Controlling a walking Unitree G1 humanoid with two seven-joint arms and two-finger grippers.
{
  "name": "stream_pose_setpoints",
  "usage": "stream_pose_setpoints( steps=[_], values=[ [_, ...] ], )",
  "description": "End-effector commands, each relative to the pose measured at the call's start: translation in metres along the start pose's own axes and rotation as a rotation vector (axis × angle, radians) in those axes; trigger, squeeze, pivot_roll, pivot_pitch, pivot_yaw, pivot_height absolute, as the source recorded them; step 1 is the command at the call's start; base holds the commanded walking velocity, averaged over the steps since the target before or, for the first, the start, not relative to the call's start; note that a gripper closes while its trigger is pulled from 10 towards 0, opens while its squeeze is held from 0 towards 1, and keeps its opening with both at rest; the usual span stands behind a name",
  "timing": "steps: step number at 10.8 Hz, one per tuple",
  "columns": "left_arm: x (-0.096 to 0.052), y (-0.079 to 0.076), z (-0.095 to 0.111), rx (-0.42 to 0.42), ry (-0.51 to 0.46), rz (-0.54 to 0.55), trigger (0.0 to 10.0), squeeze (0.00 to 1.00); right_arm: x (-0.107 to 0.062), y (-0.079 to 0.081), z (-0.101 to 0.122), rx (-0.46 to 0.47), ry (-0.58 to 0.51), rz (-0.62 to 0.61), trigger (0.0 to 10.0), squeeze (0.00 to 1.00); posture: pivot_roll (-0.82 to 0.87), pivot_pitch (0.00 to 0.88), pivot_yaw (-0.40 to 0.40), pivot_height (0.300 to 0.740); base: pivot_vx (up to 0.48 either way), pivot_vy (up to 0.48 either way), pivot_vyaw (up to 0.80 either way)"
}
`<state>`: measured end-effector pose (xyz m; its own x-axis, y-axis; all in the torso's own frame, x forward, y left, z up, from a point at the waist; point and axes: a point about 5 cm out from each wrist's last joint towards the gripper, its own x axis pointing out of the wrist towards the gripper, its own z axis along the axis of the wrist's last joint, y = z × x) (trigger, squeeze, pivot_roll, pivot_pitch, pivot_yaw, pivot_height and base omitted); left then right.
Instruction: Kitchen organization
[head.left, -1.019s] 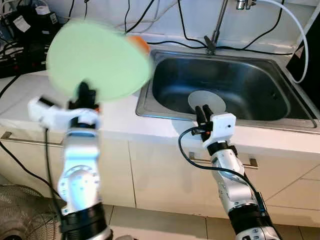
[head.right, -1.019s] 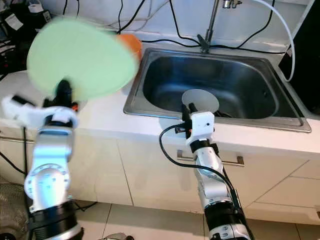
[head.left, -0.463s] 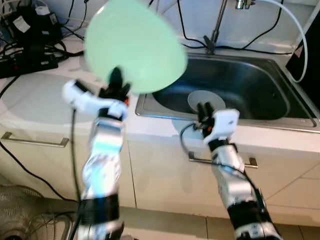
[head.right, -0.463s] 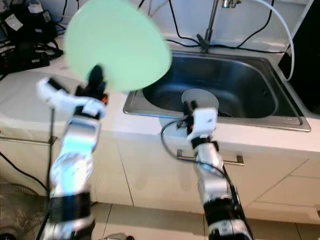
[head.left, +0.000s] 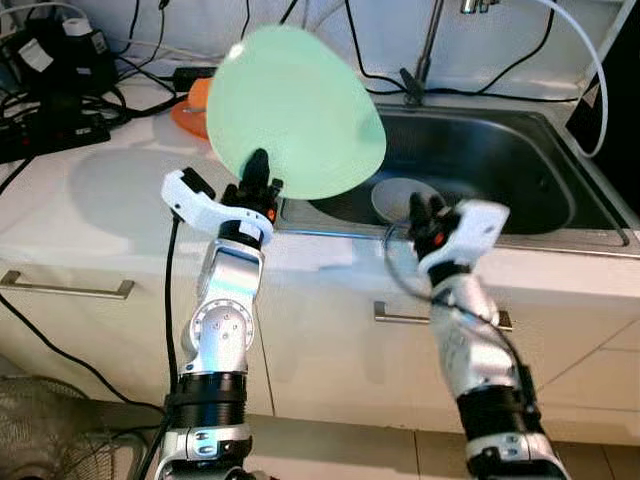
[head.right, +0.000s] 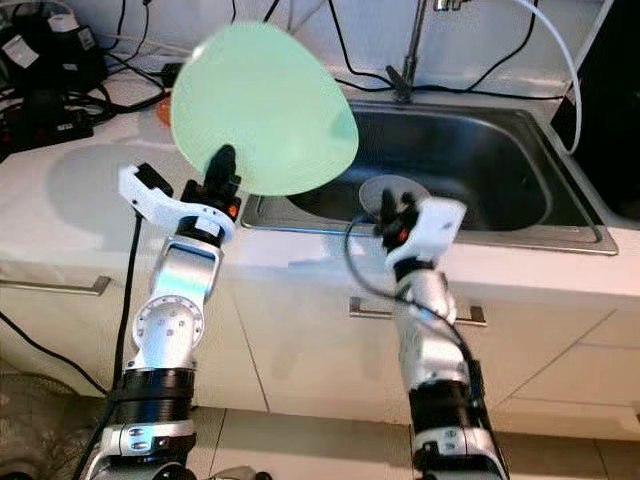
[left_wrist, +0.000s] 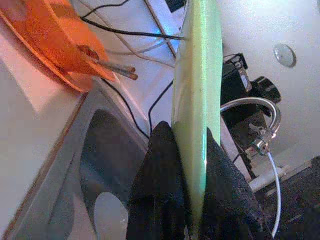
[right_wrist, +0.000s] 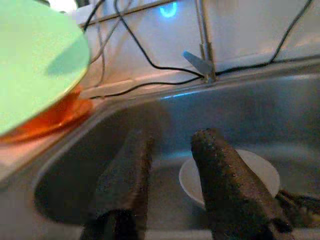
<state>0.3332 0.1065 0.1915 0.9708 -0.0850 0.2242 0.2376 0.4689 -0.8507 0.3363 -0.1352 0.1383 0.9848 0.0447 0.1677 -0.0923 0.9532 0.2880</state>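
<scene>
I have the left gripper (head.left: 258, 186) clamped on the lower rim of the green plate (head.left: 296, 112), which is tilted about halfway to upright above the counter (head.left: 110, 200) at the near-left corner of the sink (head.left: 500, 160); an orange dish (head.left: 194, 103) sits behind it. My right gripper (right_wrist: 172, 172) hovers at the sink's front rim, its 2 fingers apart and empty, aimed at the small white plate (head.left: 402, 199) lying in the basin. I judge this the carrying step, so next I must choose where the green plate goes and tip it flat before letting go.
</scene>
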Motion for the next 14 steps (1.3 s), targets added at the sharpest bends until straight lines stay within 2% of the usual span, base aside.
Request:
stream_pose_setpoints(
  steps=[1, 2, 3, 7, 9, 10, 14],
  values=[
    [0.011, -0.032, -0.005, -0.039, -0.018, -0.116, 10.0, 0.0, 0.006, 0.002, 0.011, 0.074, -0.014, -0.004, 10.0, 1.0, 0.06, 0.0, 0.045, 0.74, 0.0, 0.0, 0.0],
    [0.011, -0.031, -0.007, -0.037, -0.017, -0.116, 10.0, 0.0, 0.01, 0.004, 0.019, 0.151, -0.02, -0.005, 10.0, 1.0, 0.06, 0.0, 0.044, 0.74, 0.0, 0.0, 0.0],
    [0.011, -0.028, -0.008, -0.036, -0.015, -0.112, 10.0, 0.0, 0.014, 0.011, 0.028, 0.237, -0.011, 0.032, 10.0, 0.0, 0.07, 0.0, 0.043, 0.74, 0.0, 0.0, 0.0],
    [0.013, -0.031, -0.01, -0.034, -0.018, -0.123, 10.0, 0.0, 0.011, 0.033, 0.032, 0.422, 0.086, 0.175, 10.0, 0.0, 0.08, 0.0, 0.029, 0.74, 0.0, 0.0, 0.0],
    [0.012, -0.032, -0.011, -0.038, -0.016, -0.135, 10.0, 0.0, 0.009, 0.036, 0.03, 0.449, 0.117, 0.203, 10.0, 0.0, 0.08, 0.0, 0.028, 0.74, 0.0, 0.0, 0.0],
    [0.012, -0.033, -0.012, -0.043, -0.008, -0.143, 10.0, 0.0, 0.008, 0.038, 0.029, 0.494, 0.132, 0.211, 10.0, 0.0, 0.09, 0.0, 0.027, 0.74, 0.0, 0.0, 0.0],
    [0.01, -0.041, -0.018, -0.066, 0.029, -0.192, 10.0, 0.0, 0.007, 0.038, 0.027, 0.519, 0.156, 0.227, 10.0, 0.0, 0.09, 0.0, 0.027, 0.74, 0.0, 0.0, 0.0]
  ],
)
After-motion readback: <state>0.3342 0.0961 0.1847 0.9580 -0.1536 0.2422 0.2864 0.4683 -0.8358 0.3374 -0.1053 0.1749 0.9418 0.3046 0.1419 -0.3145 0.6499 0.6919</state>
